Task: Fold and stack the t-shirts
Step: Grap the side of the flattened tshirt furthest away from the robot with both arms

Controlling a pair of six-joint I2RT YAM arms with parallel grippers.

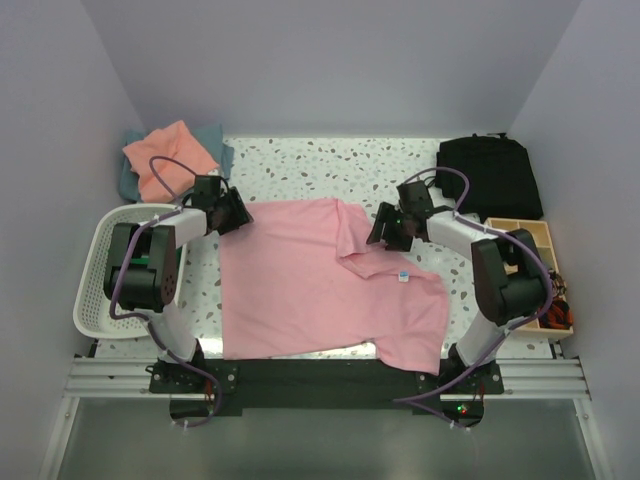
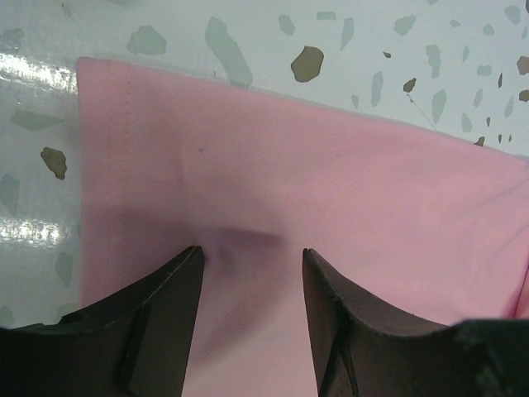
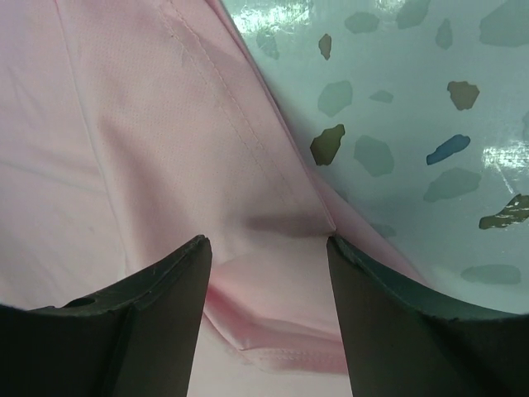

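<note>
— Where is the pink shirt [image 1: 320, 290]?
— Spread on the speckled table [image 1: 330, 165], rumpled on the right. Left gripper [image 2: 251, 251] and right gripper [image 3: 267, 240] stand half open over it, gripping nothing.
— The wooden tray [image 1: 515, 224]?
— Small things [image 1: 560, 312], unclear.

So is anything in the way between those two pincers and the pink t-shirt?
Nothing visible is. The left pincer and the right pincer are both right over the far side of the pink t-shirt. Both are open, and the wrist views show only bare cloth between their fingers.
</note>
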